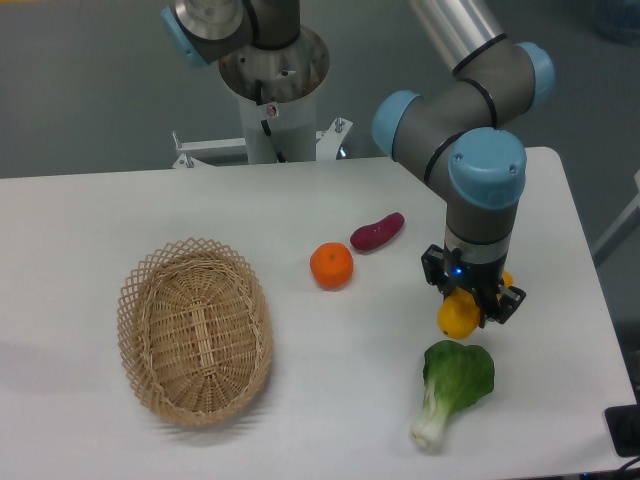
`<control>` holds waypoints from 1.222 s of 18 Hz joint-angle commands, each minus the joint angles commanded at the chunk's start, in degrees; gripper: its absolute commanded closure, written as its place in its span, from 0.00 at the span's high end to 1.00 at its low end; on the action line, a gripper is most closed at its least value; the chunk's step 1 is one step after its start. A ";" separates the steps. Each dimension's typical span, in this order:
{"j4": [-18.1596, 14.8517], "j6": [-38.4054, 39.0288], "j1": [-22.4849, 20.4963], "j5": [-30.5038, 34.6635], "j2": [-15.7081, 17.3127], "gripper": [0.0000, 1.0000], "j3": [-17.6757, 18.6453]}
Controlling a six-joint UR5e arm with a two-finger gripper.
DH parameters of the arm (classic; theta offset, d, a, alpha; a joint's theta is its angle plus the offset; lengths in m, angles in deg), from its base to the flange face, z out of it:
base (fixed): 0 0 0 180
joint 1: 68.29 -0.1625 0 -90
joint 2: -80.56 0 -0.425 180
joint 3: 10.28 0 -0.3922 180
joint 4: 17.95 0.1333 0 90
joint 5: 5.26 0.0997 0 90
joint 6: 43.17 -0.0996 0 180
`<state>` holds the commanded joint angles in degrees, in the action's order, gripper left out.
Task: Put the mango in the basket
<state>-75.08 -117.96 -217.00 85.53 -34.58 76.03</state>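
the gripper (pixel 472 300) fingers seem closed across the smooth, firm, probably slippery mango's (pixel 457 318) middle, far from the basket (pixel 140 290).

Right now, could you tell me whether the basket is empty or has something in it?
Empty. The basket shows only its bare woven bottom; the mango sits across the table under the end effector.

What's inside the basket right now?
Nothing visible: the basket shows bare wicker across its floor. The mango is off to the side at the gripper, partly covered by it.
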 joint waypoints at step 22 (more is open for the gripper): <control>0.09 2.63 5.00 0.62 -0.53 0.42 0.35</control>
<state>-74.99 -115.33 -212.00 86.15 -35.11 76.38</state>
